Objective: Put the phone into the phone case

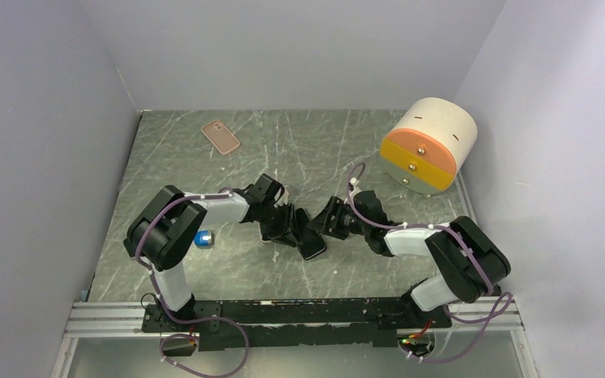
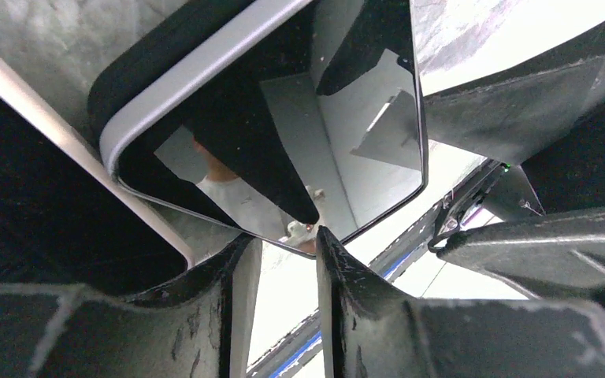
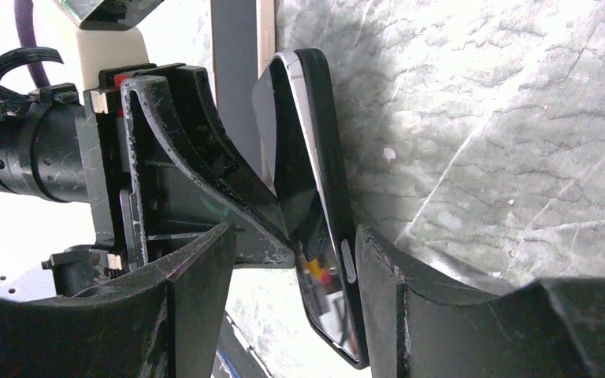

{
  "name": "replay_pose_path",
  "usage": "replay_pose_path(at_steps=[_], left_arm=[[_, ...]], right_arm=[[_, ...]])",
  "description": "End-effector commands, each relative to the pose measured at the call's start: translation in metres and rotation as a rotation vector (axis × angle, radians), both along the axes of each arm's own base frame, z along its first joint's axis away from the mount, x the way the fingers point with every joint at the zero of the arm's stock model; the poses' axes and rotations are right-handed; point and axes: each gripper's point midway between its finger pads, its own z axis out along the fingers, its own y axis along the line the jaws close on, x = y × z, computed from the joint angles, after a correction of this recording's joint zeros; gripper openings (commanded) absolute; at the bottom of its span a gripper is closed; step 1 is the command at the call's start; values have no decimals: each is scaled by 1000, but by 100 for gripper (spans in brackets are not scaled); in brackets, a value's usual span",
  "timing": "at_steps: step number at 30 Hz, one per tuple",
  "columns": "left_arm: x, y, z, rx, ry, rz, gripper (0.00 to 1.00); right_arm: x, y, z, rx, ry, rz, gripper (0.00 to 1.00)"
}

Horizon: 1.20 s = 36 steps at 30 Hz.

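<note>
The phone (image 1: 312, 246), with a glossy black screen and a silver rim, lies tilted between both grippers. It lies against a black case (image 3: 327, 157). The phone's screen (image 3: 283, 157) faces the left gripper, and its top corner stands slightly out of the case. In the left wrist view the screen (image 2: 347, 118) fills the top, with the case's (image 2: 165, 47) corner behind it. My left gripper (image 2: 280, 244) is open, with one fingertip (image 3: 272, 228) against the screen. My right gripper (image 3: 291, 240) is open and straddles the phone and case. The case back touches its right finger (image 3: 394, 291).
A pink phone case (image 1: 220, 135) lies at the far left of the table. A small blue object (image 1: 203, 238) sits by the left arm. A white cylinder-shaped drawer unit (image 1: 429, 146) with orange and yellow fronts stands at the back right. Grey walls close in on three sides.
</note>
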Motion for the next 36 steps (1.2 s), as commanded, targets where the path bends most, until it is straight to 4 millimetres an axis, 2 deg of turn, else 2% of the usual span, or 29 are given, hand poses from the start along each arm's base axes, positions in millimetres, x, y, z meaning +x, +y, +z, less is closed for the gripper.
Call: replay_pose_path(at_steps=[1,6,11,18,23,25,30,33,36], left_arm=[[-2,-11,7,-50,-48,-38,36],[-1,-11,5,-48,-45,-36,34],[-2,-10,5,-48,-48,-37,31],[-2,-8,6,-40,-55,-24,36],[-3,-6,6,-29,-52,-25,39],[-4,-3,8,-25,-61,-23,40],[-6,1,8,-17,-68,-14,40],[-7,1,7,-13,-62,-14,40],[-6,1,9,-18,-66,-11,40]], right_arm=[[-21,31,28,137,-20,183,59],[-26,33,22,148,-12,216,57],[-33,36,31,209,-27,255,56],[-35,37,49,256,-80,269,56],[-41,37,49,288,-77,279,56],[-44,38,49,311,-66,291,56],[-43,37,31,279,-18,273,54],[-40,34,19,215,7,255,50],[-33,30,15,151,-9,232,46]])
